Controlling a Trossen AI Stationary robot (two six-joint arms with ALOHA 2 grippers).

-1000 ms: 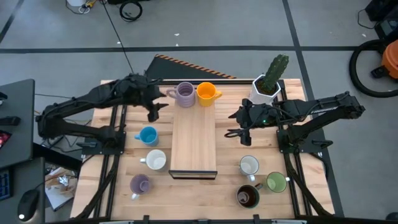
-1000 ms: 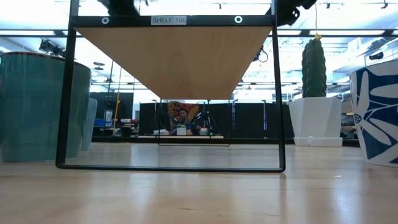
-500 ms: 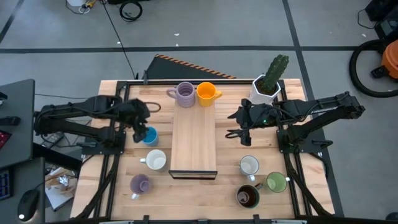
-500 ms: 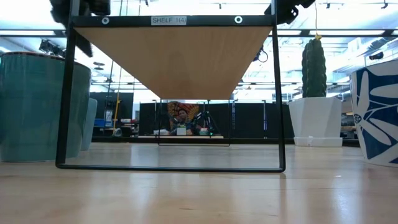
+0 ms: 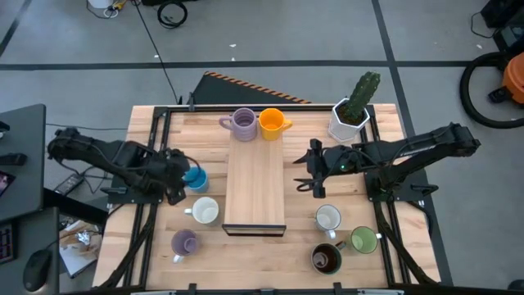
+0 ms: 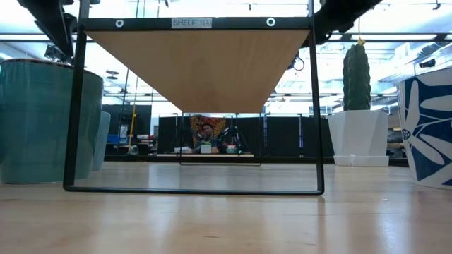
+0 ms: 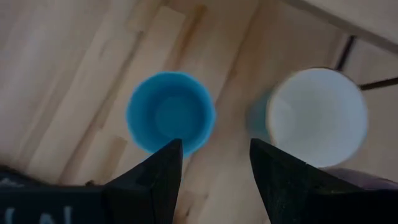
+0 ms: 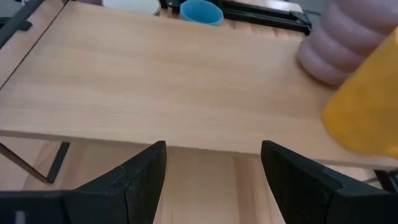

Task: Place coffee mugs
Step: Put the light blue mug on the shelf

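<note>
A wooden shelf board (image 5: 255, 192) stands mid-table, with a lilac mug (image 5: 243, 123) and an orange mug (image 5: 273, 123) at its far end. A blue mug (image 5: 195, 178), a white mug (image 5: 203, 211) and a second lilac mug (image 5: 183, 242) stand upright on the table to its left. To its right stand a white mug (image 5: 328, 218), a green one (image 5: 363, 239) and a dark brown one (image 5: 326, 258). My left gripper (image 7: 211, 162) hovers open beside the blue mug (image 7: 171, 112), touching nothing. My right gripper (image 8: 214, 162) is open beside the shelf's right edge (image 8: 161, 81).
A white pot with a green cactus (image 5: 352, 111) stands at the far right corner, behind the right arm. The shelf's black metal frame (image 6: 74, 106) rises from the table. Bare wood lies between the shelf and the right-hand mugs.
My left gripper has drawn back from the far end of the shelf, near the lilac mug, toward the table's left and near side. It has come down beside the blue mug. My right gripper has shifted a little toward the shelf. No mug has moved.
</note>
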